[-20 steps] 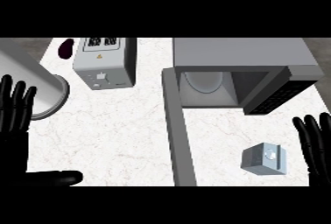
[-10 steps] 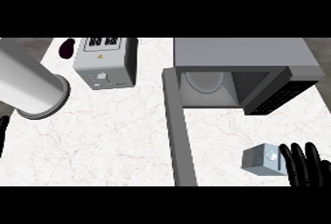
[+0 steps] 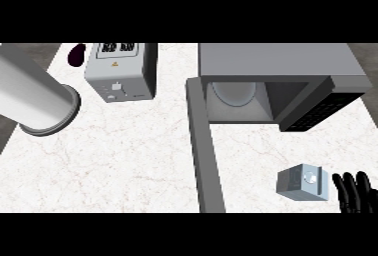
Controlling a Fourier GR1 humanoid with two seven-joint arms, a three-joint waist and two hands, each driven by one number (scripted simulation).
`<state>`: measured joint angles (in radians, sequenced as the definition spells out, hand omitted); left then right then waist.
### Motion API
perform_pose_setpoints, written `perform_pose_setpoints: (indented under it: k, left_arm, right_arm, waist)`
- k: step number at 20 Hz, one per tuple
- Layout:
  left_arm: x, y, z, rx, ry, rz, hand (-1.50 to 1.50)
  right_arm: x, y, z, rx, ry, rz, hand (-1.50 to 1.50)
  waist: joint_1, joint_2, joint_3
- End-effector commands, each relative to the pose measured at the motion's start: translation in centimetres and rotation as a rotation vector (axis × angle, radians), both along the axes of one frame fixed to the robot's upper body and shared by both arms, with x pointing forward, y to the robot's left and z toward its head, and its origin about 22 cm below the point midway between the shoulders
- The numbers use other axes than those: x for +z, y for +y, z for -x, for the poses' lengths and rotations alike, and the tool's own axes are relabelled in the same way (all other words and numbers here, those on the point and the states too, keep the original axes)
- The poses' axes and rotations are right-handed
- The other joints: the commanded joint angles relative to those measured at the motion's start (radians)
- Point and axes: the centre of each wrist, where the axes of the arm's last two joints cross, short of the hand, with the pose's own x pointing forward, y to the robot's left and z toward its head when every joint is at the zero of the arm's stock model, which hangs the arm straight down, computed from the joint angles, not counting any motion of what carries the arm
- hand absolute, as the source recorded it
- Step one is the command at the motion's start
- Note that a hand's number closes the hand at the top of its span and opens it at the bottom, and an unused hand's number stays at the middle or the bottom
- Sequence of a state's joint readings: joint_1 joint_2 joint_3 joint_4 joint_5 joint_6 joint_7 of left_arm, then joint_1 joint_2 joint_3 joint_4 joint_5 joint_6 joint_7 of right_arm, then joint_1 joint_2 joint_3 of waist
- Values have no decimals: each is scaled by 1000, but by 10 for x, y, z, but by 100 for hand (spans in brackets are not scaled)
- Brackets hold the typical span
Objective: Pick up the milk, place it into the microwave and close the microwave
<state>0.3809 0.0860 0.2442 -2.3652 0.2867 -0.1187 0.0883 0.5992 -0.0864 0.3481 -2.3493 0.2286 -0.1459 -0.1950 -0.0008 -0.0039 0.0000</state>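
Observation:
The milk carton (image 3: 303,182), a small grey-blue box with a round cap on top, stands on the white marble counter (image 3: 125,160) at the lower right. Just right of it, my right hand (image 3: 352,193) shows at the lower right edge with fingers straight and pointing up, a small gap from the carton. The microwave (image 3: 280,80) stands open at the upper right, with a white turntable plate (image 3: 235,93) inside. Its door (image 3: 204,150) swings out toward me, left of the carton. A large white cylinder stands at the upper left; my left hand is out of the picture.
A grey toaster (image 3: 122,71) stands at the back, left of the microwave. A dark purple object (image 3: 75,54) lies at the back left edge. The counter ends at the left side.
My right hand has dropped lower and moved in beside the milk carton. My left hand has left the picture.

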Motion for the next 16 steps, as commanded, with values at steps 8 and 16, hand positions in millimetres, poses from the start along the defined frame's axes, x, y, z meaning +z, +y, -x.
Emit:
perform_pose_setpoints:
  k: [8,16]
  left_arm:
    - [16,14,35,-26,0,12,-150]
    - [-2,24,42,-33,13,-11,-150]
  right_arm:
    - [-51,-22,-10,-91,62,9,-150]
    - [-90,-57,-18,-202,103,-8,-150]
  waist:
    - [9,1,1]
    - [9,1,0]
